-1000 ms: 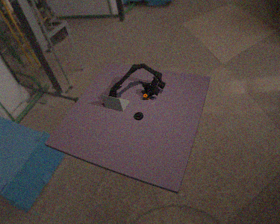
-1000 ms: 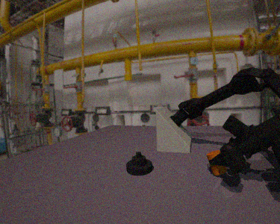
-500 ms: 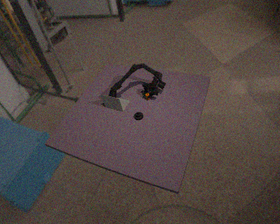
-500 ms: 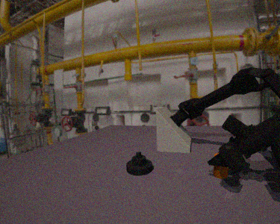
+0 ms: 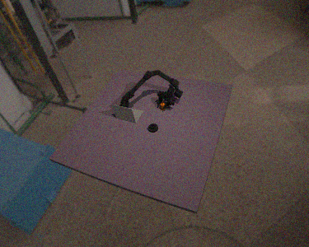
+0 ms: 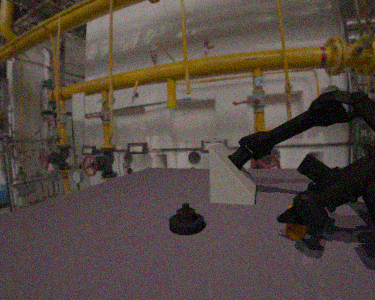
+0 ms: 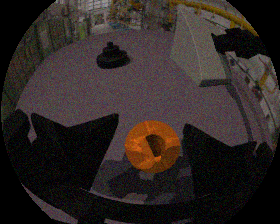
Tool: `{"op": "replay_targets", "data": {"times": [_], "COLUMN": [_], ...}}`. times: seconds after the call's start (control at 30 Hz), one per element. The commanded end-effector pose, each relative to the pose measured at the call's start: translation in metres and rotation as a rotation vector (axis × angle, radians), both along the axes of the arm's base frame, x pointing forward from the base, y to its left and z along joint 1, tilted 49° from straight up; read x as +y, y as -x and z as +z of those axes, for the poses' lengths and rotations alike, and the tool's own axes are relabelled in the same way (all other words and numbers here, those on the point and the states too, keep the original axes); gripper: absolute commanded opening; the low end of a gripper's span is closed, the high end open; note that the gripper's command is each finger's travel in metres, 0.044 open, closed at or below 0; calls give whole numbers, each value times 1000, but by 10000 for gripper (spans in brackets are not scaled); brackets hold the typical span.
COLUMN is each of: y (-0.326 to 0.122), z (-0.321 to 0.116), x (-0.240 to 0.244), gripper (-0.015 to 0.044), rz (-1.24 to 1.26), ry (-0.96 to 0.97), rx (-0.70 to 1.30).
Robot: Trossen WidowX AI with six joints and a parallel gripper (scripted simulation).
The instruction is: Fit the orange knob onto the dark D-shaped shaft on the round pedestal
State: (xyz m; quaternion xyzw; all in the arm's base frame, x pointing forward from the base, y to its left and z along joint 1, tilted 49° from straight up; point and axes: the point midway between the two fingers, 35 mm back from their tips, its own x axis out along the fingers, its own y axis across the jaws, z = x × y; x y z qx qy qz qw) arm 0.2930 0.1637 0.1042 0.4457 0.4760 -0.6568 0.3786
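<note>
The orange knob is between my fingers, with a gap on either side in the wrist view. Its dark hole faces the wrist camera, with a straight edge on the hole's left side. My gripper is open around the knob, low over the mat. The knob's underside is hard to make out. The dark round pedestal stands apart from the gripper, with its short shaft upright on top. The shaft's flat side cannot be made out.
A pale wedge-shaped block stands on the purple mat, beside the arm's far end and behind the pedestal in the exterior view. The arm arches above the mat.
</note>
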Motion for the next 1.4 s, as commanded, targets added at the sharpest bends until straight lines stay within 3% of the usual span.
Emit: {"op": "replay_targets", "data": {"times": [0.0,0.03,0.23,0.43,0.67,0.83,1.0,1.37], "y": [0,0,0,3,3,5,-2,-2], "z": [0,0,2,51,52,47,61,62], "x": [0,0,-2,-60,-63,-66,-76,-76], "gripper": [418,440,440,440,440,440,440,440], "rz": [1,1,1,-4,-10,-177,-324,-313], "ry": [-4,-4,-7,-47,-62,-461,-865,-883], "rx": [2,2,-2,-134,-136,-105,-197,-210]}}
